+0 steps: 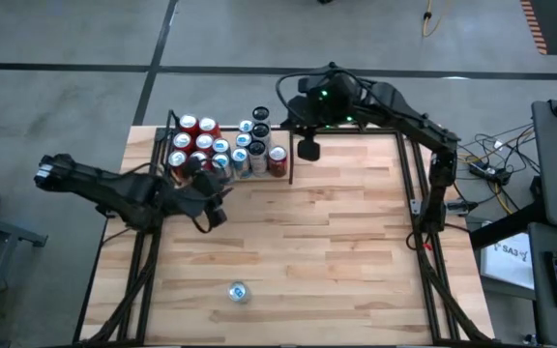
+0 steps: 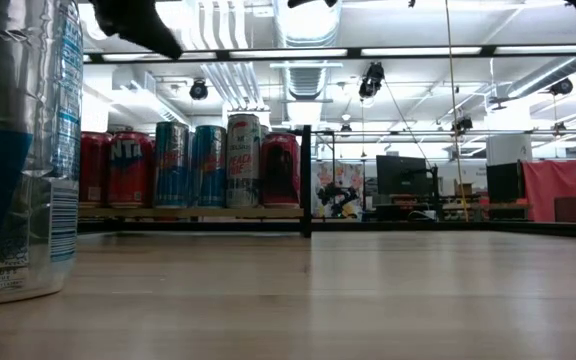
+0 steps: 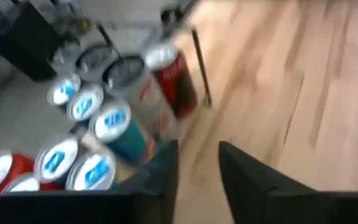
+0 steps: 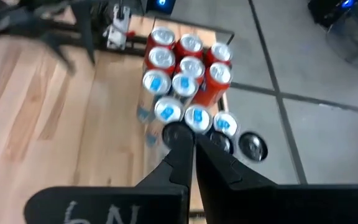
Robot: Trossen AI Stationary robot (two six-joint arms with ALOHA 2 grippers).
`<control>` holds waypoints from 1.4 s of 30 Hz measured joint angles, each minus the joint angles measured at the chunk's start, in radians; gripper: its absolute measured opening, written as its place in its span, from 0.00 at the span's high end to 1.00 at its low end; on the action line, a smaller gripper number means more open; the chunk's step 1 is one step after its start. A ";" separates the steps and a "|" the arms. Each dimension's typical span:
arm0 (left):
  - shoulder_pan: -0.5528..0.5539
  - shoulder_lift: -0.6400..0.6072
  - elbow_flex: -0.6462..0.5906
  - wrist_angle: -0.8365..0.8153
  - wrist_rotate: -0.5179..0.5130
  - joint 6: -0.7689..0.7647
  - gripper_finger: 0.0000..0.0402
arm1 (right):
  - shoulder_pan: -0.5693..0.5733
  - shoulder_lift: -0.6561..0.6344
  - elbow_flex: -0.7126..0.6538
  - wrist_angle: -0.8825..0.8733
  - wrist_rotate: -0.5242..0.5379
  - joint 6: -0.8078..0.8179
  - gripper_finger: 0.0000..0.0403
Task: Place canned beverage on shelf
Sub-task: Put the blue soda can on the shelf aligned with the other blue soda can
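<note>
Hovering my left gripper (image 1: 211, 215) just off the shelf (image 1: 288, 164) front, at about 10 o'clock on the bench (image 1: 337, 251). Its jaws stand narrow with a gap between them and, as far as the wrist view shows, nothing in it. My right gripper (image 1: 307, 150) sits pinched shut and empty at 12 o'clock, above the shelf's right end.

Next can (image 1: 239, 291) stands upright and alone near 6 o'clock on the bench, well apart from both grippers. From the left gripper it lies toward 5 o'clock, across bare wood. In the low view the can (image 2: 13, 150) fills the near left, silver with blue print.

Shelf already carries a packed cluster: red cans (image 1: 190, 135) toward 9 o'clock, blue-topped ones (image 1: 242, 155) in the middle, a red one (image 1: 278, 160) at the right post.

Handling, my guess: thin aluminium wall, smooth and slick, dents if overclamped. If full, some heft; if empty, tips easily. I'd take it round the mid-body from the side, axis vertical, moderate squeeze. Jaws need to open wider than now before closing on it.
</note>
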 joint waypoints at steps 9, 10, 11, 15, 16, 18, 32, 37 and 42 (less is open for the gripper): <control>0.180 0.013 -0.015 -0.169 0.254 0.146 0.97 | -0.035 -0.005 -0.002 -0.115 -0.126 -0.059 0.98; 0.211 0.019 -0.018 -0.168 0.273 0.181 0.97 | -0.042 -0.004 -0.002 -0.115 -0.158 -0.066 0.98; 0.244 0.025 -0.019 -0.167 0.293 0.215 0.98 | -0.052 -0.002 -0.002 -0.115 -0.190 -0.073 0.98; 0.364 0.056 -0.020 -0.150 0.352 0.312 1.00 | -0.091 0.016 -0.003 -0.115 -0.286 -0.090 0.98; 0.389 0.067 -0.021 -0.151 0.353 0.332 1.00 | -0.099 0.020 -0.004 -0.116 -0.295 -0.095 0.98; 0.428 0.084 -0.022 -0.153 0.353 0.370 1.00 | -0.118 0.028 -0.005 -0.116 -0.304 -0.099 0.98; 0.505 0.153 -0.023 -0.129 0.366 0.473 1.00 | -0.164 0.044 -0.006 -0.112 -0.306 -0.084 0.98; 0.505 0.154 -0.023 -0.129 0.364 0.473 1.00 | -0.164 0.044 -0.006 -0.110 -0.306 -0.084 0.98; 0.509 0.151 -0.023 -0.128 0.342 0.483 1.00 | -0.164 0.044 -0.007 -0.091 -0.306 -0.079 0.98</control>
